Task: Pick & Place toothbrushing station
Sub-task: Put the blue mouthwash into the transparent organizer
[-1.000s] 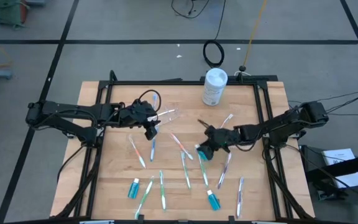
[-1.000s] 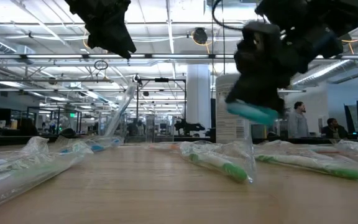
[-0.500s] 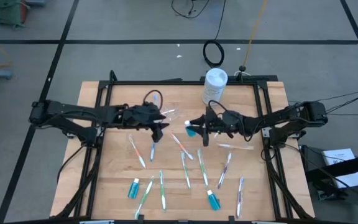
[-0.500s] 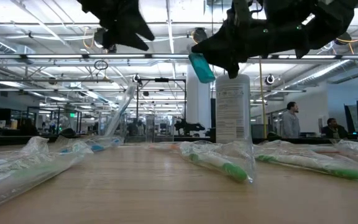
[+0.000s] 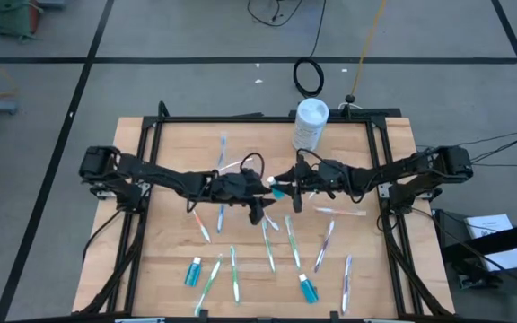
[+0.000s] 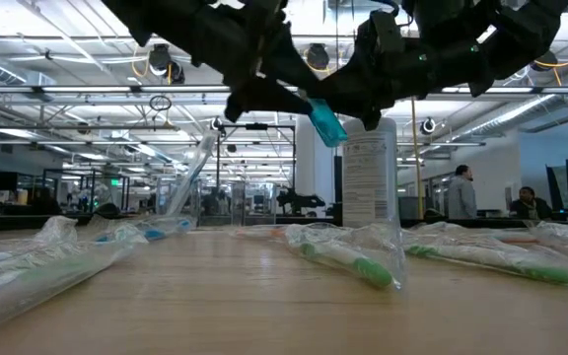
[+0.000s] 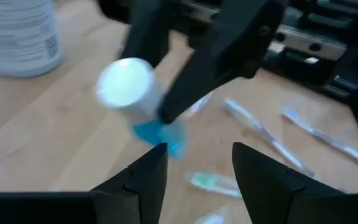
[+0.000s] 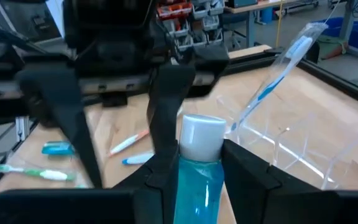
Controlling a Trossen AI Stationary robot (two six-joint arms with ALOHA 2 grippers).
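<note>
Table (image 5: 164,269) seen from above, left to right. Blue tube (image 5: 193,270) lying at 7 o'clock, toothbrushes (image 5: 233,272) scattered beside it. Left gripper (image 5: 260,199) moving mid-table, fingers (image 7: 143,178) spread wide, nothing grasped, aimed at tube held opposite. Clear cup (image 8: 291,146) seen past the tube in right wrist view, blue toothbrush (image 8: 272,81) propped in it. Right gripper (image 5: 283,187) just right of centre, fingers (image 8: 248,171) clamped on second blue tube (image 8: 196,171), white cap toward left gripper, lifted clear of wood. White canister (image 5: 309,124) standing at 12 o'clock. More toothbrushes (image 5: 326,242) and third tube (image 5: 308,289) lying around 5 o'clock.
</note>
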